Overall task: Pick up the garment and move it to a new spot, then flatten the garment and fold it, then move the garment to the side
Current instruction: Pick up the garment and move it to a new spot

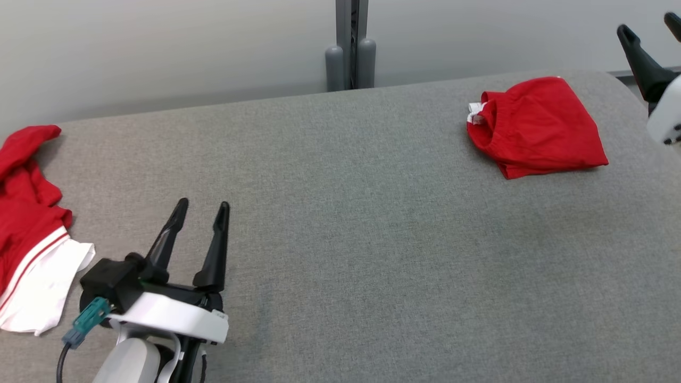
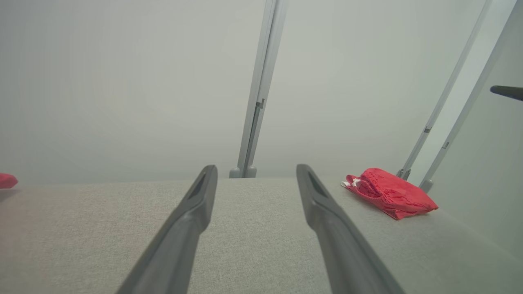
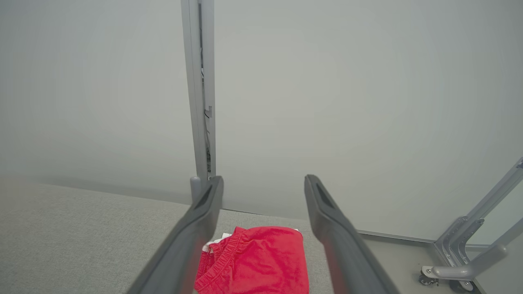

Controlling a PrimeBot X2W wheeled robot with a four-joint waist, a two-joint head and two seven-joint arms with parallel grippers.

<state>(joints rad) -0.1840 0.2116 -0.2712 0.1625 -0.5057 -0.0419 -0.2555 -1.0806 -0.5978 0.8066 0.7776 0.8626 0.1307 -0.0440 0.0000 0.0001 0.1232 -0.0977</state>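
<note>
Hovering at lower left, the left gripper [image 1: 203, 205] is spread wide and holds nothing. The right gripper [image 1: 647, 24], also parted and empty, sits upper right near the folded red garment [image 1: 537, 125]. A careless brush there could undo the fold. A red-and-white garment [image 1: 26, 239] is cut off at the left edge.

Grey woven-fabric table top [image 1: 340, 250] fills the middle and lower head view. Its far edge is rounded and curves away at upper right. Behind it stands a plain pale grey partition wall [image 1: 159, 48], matte and evenly lit, with a soft shadow along its base. Upper centre: a vertical grey metal post [image 1: 351, 26] at the panel joint, with two rounded grey caps [image 1: 335, 66] at its foot.

Right wrist view, lower right: pale floor [image 3: 392, 253] and an angled metal frame leg [image 3: 470, 228] on a small caster [image 3: 425, 278]. Left wrist view, right side: two thin slanted posts [image 2: 445, 94].
</note>
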